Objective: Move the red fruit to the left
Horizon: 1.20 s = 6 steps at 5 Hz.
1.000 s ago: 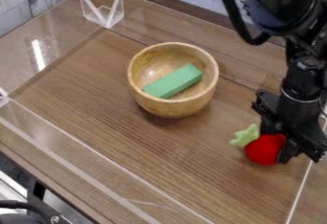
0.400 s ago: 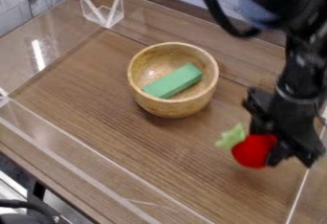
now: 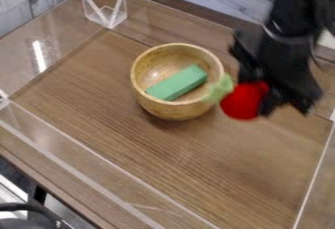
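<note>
The red fruit (image 3: 242, 102), with a light green leafy stem pointing left, hangs in the air above the table, just right of the wooden bowl (image 3: 155, 100). My gripper (image 3: 258, 96) comes down from the upper right and is shut on the red fruit, its black fingers partly covering it. The picture is blurred around the hand.
A green rectangular block (image 3: 177, 82) lies inside the wooden bowl. Clear plastic walls (image 3: 78, 164) fence the wooden table on the left, front and right. A small clear stand (image 3: 104, 11) sits at the back left.
My gripper has lifted the red fruit off the table at the right and carried it up and leftward, close to the bowl's right rim.
</note>
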Available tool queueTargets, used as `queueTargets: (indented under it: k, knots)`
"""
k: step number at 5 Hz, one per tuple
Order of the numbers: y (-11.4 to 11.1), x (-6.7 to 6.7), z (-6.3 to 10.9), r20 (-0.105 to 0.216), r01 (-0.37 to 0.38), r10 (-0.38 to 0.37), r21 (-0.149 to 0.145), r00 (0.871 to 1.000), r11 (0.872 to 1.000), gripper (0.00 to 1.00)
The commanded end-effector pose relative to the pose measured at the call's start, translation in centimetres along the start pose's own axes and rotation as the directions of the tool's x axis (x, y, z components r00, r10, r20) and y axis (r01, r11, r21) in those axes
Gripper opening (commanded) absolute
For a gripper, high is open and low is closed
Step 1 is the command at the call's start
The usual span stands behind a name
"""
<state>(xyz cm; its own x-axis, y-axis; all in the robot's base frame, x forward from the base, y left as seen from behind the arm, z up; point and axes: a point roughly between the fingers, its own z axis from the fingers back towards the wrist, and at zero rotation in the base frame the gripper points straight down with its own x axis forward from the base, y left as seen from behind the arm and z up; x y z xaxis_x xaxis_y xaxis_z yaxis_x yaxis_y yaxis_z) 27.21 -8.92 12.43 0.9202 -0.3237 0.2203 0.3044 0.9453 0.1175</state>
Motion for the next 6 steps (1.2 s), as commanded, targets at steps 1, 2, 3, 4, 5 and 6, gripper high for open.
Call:
queueTargets:
  k: [1,2,3,4,5,6]
  knots:
    - [-1.0,1.8,0.8,0.061,-0.015,0.016,-0.018,0.998,1.0,0.0]
    - [-1.5,2.2,0.7,0.069,-0.023,0.025,-0.034,0.997,0.999,0.0]
    - [-1.4,2.6,0.5,0.076,-0.038,0.041,-0.045,0.996,0.998,0.0]
    - [-1.0,2.8,0.7,0.085,-0.058,0.062,-0.049,0.994,0.997,0.0]
    - [-0.4,3.0,1.0,0.097,-0.081,0.085,-0.051,0.992,0.995,0.0]
    - [-0.1,3.1,1.1,0.103,-0.1,0.105,-0.056,0.989,0.993,0.0]
